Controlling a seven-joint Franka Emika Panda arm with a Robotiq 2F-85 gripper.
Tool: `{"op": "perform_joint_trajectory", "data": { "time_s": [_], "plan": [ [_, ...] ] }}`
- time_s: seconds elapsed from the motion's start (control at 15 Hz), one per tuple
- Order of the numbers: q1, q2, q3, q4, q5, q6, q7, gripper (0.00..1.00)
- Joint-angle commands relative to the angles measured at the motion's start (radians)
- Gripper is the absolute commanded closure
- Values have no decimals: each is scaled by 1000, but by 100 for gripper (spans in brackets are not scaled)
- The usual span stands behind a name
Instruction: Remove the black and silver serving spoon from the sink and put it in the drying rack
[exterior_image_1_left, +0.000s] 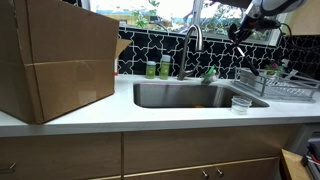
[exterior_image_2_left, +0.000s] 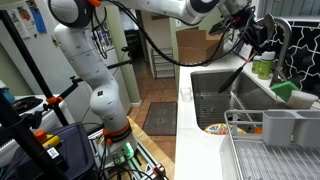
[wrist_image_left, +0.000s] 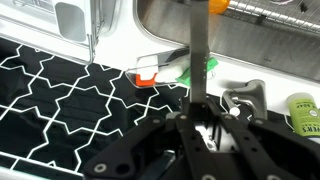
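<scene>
Two fingers (wrist_image_left: 172, 136): pinched on the spoon's handle, clamped from both sides as far as the wrist view shows.
Spoon (exterior_image_2_left: 242, 70): dangling from that grip, a bit slanted, up in the air by the faucet. It's clear of the sink and not in the rack yet.
Why held so: my guess is that grabbing one end of the handle lets the long part hang free, so it can go down into the rack without the fingers hitting the wires.
Faucet (exterior_image_1_left: 192, 40): right next to where the spoon hangs. I'd say the height is there to clear it.
Sink (exterior_image_1_left: 150, 95): nearly bare, just a colourful patterned plate and one small orange thing (exterior_image_2_left: 214, 127) on the bottom. Can't tell what it is.
Rack (exterior_image_1_left: 290, 90): on the desk (exterior_image_1_left: 100, 115) just beside the sink. It has a pale caddy (exterior_image_2_left: 282, 122) in it, plus a few bits too small to name.
Cup (exterior_image_1_left: 240, 103): clear, on the desk in front, between sink and front edge. Looks empty, hard to be sure.
Sponge (wrist_image_left: 150, 72), bottles (exterior_image_1_left: 158, 68): parked behind the sink against the tiles, out of the basin.
Box (exterior_image_1_left: 60, 65): big cardboard one on the desk, on the side of the sink away from the rack. Contents hidden from here.
</scene>
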Motion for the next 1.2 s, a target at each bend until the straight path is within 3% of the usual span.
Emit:
{"op": "perform_joint_trajectory", "data": {
  "time_s": [0.0, 0.67, 1.13],
  "plan": [
    [-10, 4, -31, 47, 19, 4, -9, 95],
    [-102, 53, -117, 109, -31, 246, 40, 95],
    [-132, 87, -143, 104, -41, 295, 33, 95]
  ]
}}
